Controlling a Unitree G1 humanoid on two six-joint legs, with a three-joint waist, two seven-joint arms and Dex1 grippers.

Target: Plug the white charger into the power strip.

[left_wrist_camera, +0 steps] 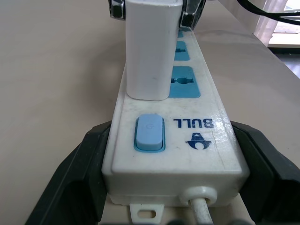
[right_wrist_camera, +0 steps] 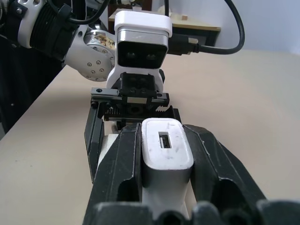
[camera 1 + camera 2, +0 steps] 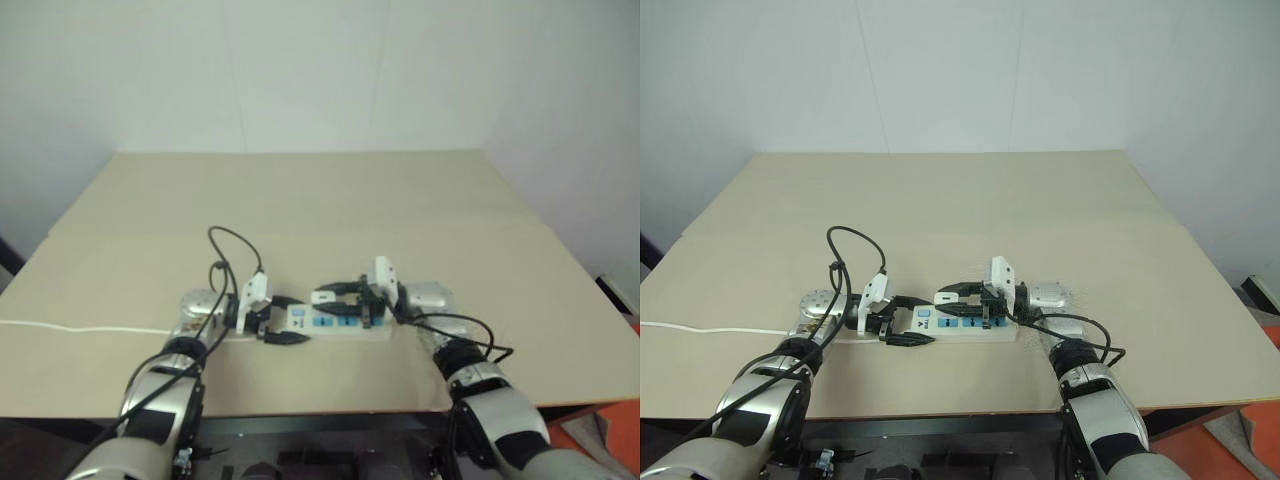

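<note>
Both arms reach in from lower frame corners, meeting at lower centre of beige counter (image 3: 330,200). Left gripper (image 1: 154,154) clamped on switch end of power strip (image 1: 206,112). Right gripper (image 2: 166,154) points level toward left one, fingers flanking white charger (image 2: 166,150); grip firmness unclear. Charger stands upright on strip beside blue switch (image 1: 150,132). Printed on strip: "BULL". Thin white cord (image 3: 80,327) trails to left edge.
</note>
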